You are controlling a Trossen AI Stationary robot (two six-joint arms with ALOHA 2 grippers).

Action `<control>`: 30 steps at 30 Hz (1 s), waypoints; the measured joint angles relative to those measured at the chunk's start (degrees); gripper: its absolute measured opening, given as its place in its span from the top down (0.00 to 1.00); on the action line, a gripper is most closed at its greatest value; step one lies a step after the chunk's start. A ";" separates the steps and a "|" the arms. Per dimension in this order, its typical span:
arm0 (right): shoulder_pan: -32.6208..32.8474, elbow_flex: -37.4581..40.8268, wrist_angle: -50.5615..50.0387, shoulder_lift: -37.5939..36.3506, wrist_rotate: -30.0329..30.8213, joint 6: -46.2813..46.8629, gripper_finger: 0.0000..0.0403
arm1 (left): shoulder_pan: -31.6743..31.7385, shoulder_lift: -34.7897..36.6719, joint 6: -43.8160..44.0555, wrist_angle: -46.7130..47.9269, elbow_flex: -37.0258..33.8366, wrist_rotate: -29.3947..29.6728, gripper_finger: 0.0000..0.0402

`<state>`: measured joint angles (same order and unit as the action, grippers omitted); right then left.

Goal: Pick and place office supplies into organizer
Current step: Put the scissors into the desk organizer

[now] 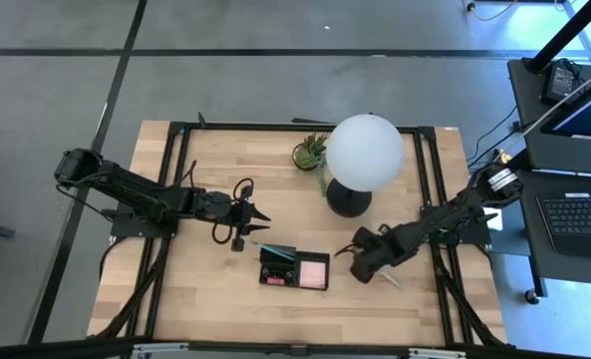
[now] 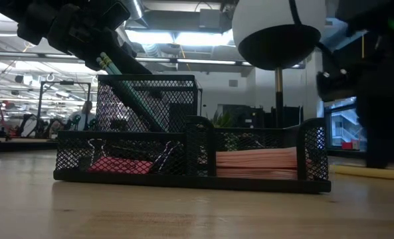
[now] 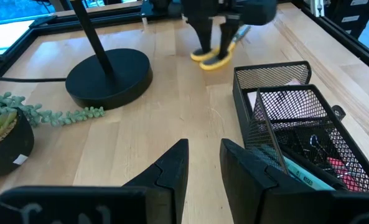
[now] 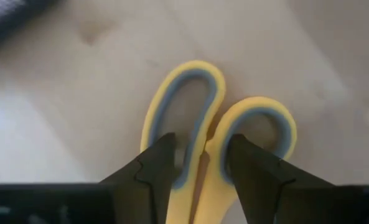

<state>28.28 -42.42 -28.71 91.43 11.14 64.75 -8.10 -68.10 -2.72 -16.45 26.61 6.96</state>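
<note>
Wooden table: right claw (image 4: pixel 200 163) angled down, still parted at the scissors (image 4: pixel 216 134); left claw (image 3: pixel 203 163) level, parted, empty.

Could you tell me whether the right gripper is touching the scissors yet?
Touching: in the right wrist view, the right gripper's fingers press on the handle loops of the scissors.

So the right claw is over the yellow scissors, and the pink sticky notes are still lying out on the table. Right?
Not quite: the pink sticky notes already sit inside the black mesh organizer, as the low view shows. The right gripper is indeed over the yellow scissors.
</note>
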 joint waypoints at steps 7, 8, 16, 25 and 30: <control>-0.86 -0.17 9.35 2.68 0.87 -11.16 0.63 | 0.00 0.00 0.00 0.00 0.00 0.00 0.79; -1.04 -0.25 9.71 3.27 0.87 -11.33 0.63 | 0.00 0.00 -0.01 0.00 0.00 0.00 0.79; -1.39 -0.52 10.22 5.35 2.53 -9.26 0.63 | 0.00 0.00 0.00 -0.01 0.00 0.00 0.79; -1.56 -1.15 9.04 4.93 2.27 0.87 0.63 | 0.00 0.00 0.00 -0.02 0.00 0.00 0.79; -1.54 -1.28 8.23 5.17 2.27 -1.53 0.63 | 0.00 0.00 0.00 0.00 0.00 0.00 0.79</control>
<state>26.74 -43.70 -20.48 96.60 13.41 63.22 -8.10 -68.10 -2.72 -16.45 26.61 6.96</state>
